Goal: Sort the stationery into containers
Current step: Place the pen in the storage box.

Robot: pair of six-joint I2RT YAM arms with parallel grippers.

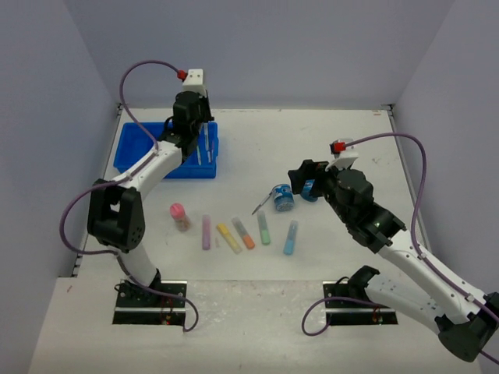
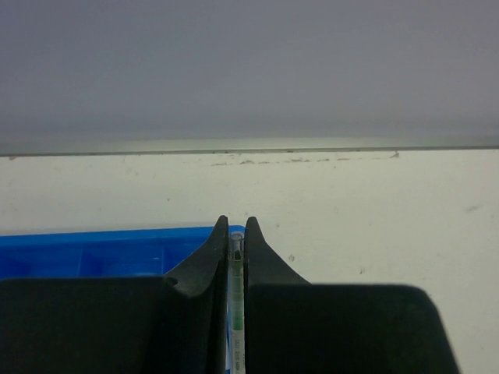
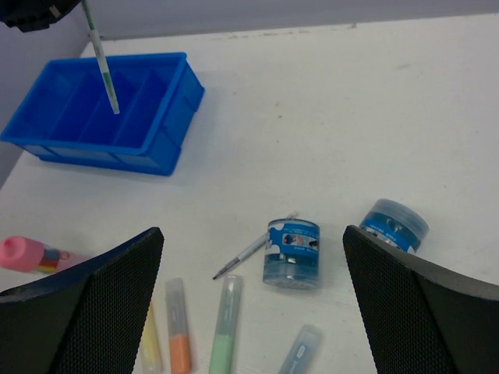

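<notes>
As the left gripper [image 2: 236, 227] clamped a thin green-banded pen [image 2: 235, 269] above the table's [image 1: 327, 140] far-left blue plastic tray [image 1: 129, 152], the right gripper [image 3: 251, 232] gaped empty.

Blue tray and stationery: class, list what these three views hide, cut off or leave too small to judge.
Top view: the left arm covers part of the blue tray; contents there unseen.
Left wrist view: its own fingers hide most of the held pen.
Right wrist view: a finger hides half the pink-capped bottle; the bottom edge cuts the green marker.
</notes>
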